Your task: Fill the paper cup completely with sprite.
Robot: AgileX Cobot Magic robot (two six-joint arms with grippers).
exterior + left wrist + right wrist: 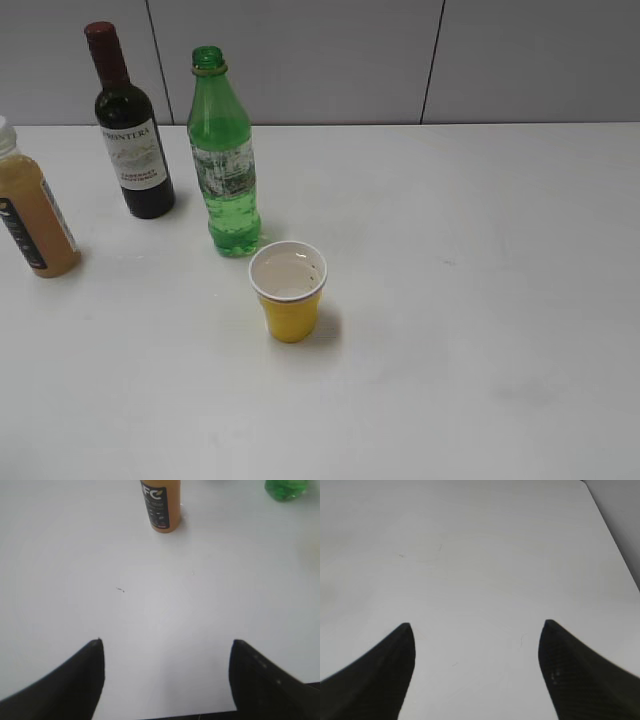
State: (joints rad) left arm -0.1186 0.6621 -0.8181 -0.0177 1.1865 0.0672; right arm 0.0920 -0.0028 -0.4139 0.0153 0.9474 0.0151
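Observation:
The yellow paper cup [289, 290] stands upright near the middle of the white table, with clear liquid inside it near the rim. The green sprite bottle [224, 160] stands upright just behind and left of the cup, its cap off; its base shows in the left wrist view [286, 488] at the top right. My left gripper [167, 642] is open and empty over bare table. My right gripper [476, 625] is open and empty over bare table. Neither gripper shows in the exterior view.
A dark wine bottle [130, 130] with a white label stands at the back left. An orange-brown juice bottle [30, 210] stands at the far left; it also shows in the left wrist view [161, 505]. The table's right edge [615, 535] shows in the right wrist view.

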